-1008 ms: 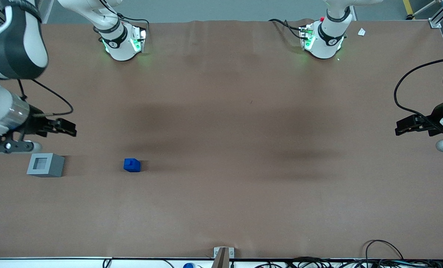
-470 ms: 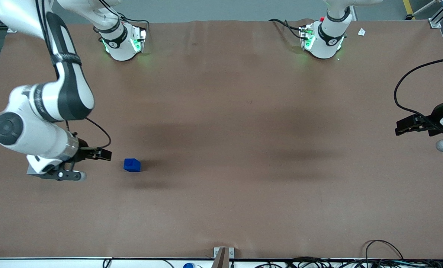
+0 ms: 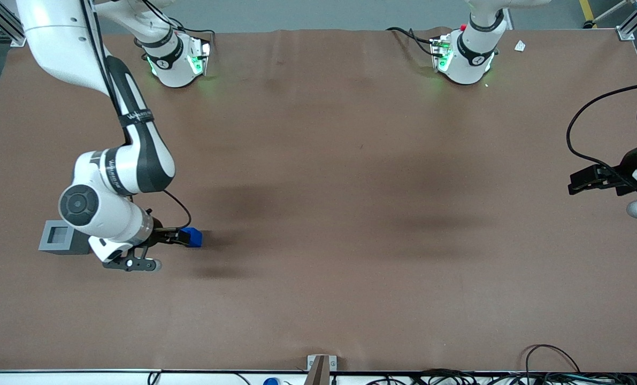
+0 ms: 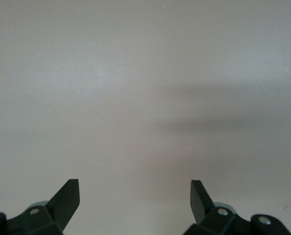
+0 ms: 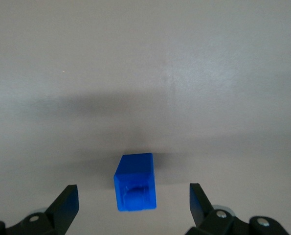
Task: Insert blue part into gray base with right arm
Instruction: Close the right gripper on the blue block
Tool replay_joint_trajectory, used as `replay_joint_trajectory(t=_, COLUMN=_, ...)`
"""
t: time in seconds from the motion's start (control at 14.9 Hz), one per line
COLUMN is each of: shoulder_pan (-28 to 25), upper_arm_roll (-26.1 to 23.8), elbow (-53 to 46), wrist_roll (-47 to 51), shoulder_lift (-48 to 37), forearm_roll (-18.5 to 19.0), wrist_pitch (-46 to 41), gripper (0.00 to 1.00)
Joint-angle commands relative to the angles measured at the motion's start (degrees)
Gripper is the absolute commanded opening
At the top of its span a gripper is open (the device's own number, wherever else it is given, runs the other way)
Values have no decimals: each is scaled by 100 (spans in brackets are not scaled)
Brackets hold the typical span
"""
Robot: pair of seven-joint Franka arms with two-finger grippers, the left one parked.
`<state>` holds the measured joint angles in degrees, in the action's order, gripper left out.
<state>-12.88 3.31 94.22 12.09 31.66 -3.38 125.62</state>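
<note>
Right wrist view puts it plainly: the gripper [image 5: 133,203] has its two dark fingers [image 5: 67,203] spread wide apart, and the blue part [image 5: 135,182] sits squarely in the gap between them, touching neither, leaning a shade toward 11 o'clock rather than square to the jaws. It's a small, hard-looking plastic block, bright glossy blue, crisp edges, with a raised detail showing on the face toward the camera; I can't tell whether that is the stud. It lies on a smooth, matte table [image 5: 209,73]. To my eye the coming move turns on that centring: the block lies dead ahead of the fingertips, so a descent and a squeeze should catch it. Switching to the front view, the gripper [image 3: 178,237] is over the blue part [image 3: 192,237], coming in from 9 o'clock, still well above the brown table [image 3: 350,214]. Farther out at 9 o'clock, partly hidden by the right arm [image 3: 112,208], stands the gray base [image 3: 56,237], a pale matte cube with its square recess facing up, well apart from the block.
</note>
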Motion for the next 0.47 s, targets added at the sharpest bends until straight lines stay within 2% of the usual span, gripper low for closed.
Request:
replay_joint_trajectory(t=0.0, shoulder_pan=-48, upper_arm_roll=30, elbow=377, wrist_roll=74, shoulder_lift=32, forearm_roll=-49, wrist_pitch=453, gripper=100)
replay_joint_trajectory(t=0.4, shoulder_pan=-101, upper_arm_roll=21, elbow=544, wrist_roll=109, shoulder_lift=244, forearm_roll=-58, wrist_pitch=604, gripper=100)
